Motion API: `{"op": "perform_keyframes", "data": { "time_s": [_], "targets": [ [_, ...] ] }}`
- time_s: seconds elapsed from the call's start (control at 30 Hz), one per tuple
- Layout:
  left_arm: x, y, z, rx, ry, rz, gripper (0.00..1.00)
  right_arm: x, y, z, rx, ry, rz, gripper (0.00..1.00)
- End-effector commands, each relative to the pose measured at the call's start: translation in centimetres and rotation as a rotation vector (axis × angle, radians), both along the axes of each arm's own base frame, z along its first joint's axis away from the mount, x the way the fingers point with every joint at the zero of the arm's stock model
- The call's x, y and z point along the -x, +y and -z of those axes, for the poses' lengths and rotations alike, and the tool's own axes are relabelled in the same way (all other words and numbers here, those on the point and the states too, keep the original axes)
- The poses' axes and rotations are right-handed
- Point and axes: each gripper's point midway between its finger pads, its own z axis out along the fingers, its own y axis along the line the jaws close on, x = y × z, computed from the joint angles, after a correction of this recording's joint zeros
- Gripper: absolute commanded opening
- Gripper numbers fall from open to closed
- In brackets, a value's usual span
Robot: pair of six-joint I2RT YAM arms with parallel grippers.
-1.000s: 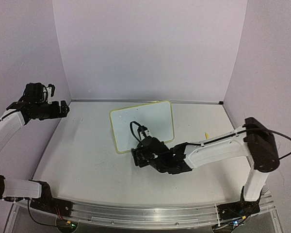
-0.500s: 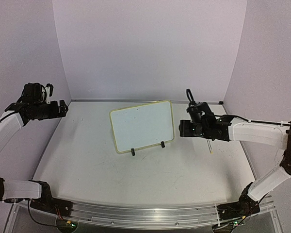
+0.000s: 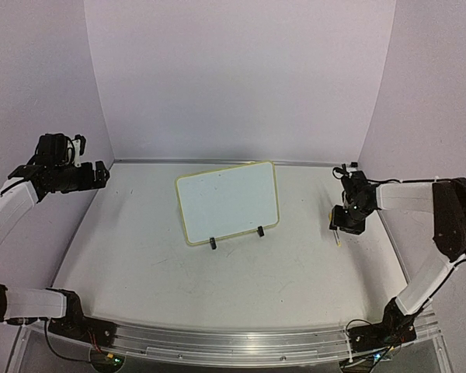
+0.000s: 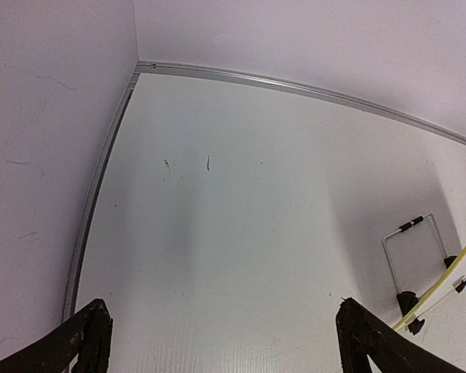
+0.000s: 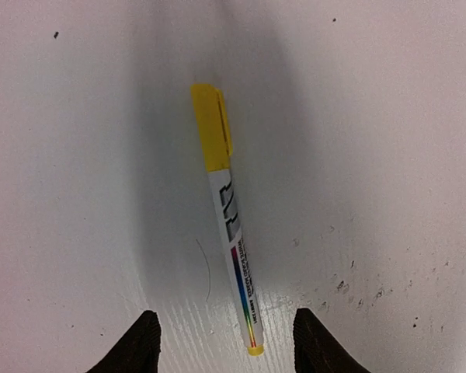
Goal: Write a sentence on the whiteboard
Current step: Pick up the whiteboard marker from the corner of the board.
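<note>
Jaws on the right gripper (image 5: 227, 342) stand partly apart, with 1 dark fingertip on each side of the tail end of the marker pen (image 5: 230, 233). Bare table (image 3: 140, 256) shows between each fingertip and the barrel, so nothing is gripped. That pen lies flat on the table, its yellow cap (image 5: 211, 128) pointing away from the fingers and its white barrel printed with a coloured label. From above, this gripper points down at the table's right side, well apart from the whiteboard (image 3: 227, 198). Jaws on the left gripper (image 4: 229, 346) are spread wide and hold nothing. It hangs above the far left of the table, close to the left wall and aimed toward the middle. The whiteboard stands near the centre, toward the back, propped up and leaning on its 2 black feet (image 3: 212, 244), with its pale yellow rim all around. Its face looks plain white from above, and any handwriting on it is too faint to make out.
</note>
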Motion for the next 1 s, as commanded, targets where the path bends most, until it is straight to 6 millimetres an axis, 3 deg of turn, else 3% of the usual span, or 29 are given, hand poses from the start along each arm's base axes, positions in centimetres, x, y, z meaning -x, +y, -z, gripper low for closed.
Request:
{"op": "perform_keyframes", "data": {
  "time_s": [0.0,0.2,0.47,0.73,0.9,0.97],
  "targets": [
    [-0.3,-0.3,-0.5,0.008,-0.022,0.015,0.99,-0.2,0.2,1.2,0.023,0.050,-0.046,0.49],
    [-0.3,-0.4,-0.6,0.011,-0.024,0.018,0.99,-0.9,-0.8,2.3,0.098,0.067,-0.041,0.40],
    [-0.2,-0.4,-0.6,0.015,-0.025,0.019,0.99,-1.4,-0.8,3.4,0.109,0.091,-0.049,0.18],
    [-0.1,-0.8,-1.2,0.031,-0.045,0.039,0.99,-1.4,-0.7,3.6,0.102,0.096,-0.056,0.04],
    [-0.2,-0.7,-1.7,0.048,-0.052,0.018,0.99,-1.4,-0.5,2.9,0.097,0.082,-0.076,0.00],
    [-0.2,-1.6,-2.2,0.084,-0.067,0.057,0.99,-1.4,0.1,1.5,0.072,0.050,-0.105,0.00]
  ]
}}
